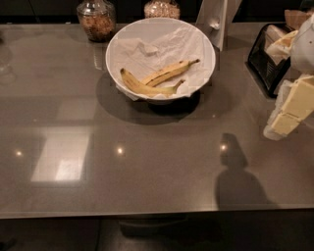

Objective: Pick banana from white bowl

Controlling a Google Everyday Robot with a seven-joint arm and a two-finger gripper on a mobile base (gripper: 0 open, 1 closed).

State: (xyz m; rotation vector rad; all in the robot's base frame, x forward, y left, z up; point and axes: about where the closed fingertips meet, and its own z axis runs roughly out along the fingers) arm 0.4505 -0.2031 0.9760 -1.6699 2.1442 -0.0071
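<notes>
A large white bowl (pixel 110 55), lined with crumpled white paper, stands at the back middle of the grey table (pixel 147 162). Two yellow bananas lie in it. One curved banana (pixel 144 88) lies at the front. The other banana (pixel 171 72) rests across it, stem pointing right. My gripper (pixel 290 109), cream-coloured, hangs at the right edge of the camera view above the table. It is well to the right of the bowl and lower in the picture, and nothing shows in it.
Two glass jars (pixel 96 18) (pixel 162 9) with brownish contents stand behind the bowl. A white upright stand (pixel 216 22) is at the bowl's back right. A black rack (pixel 267 63) holding packets sits at the right. The table's front edge (pixel 147 214) runs along the bottom.
</notes>
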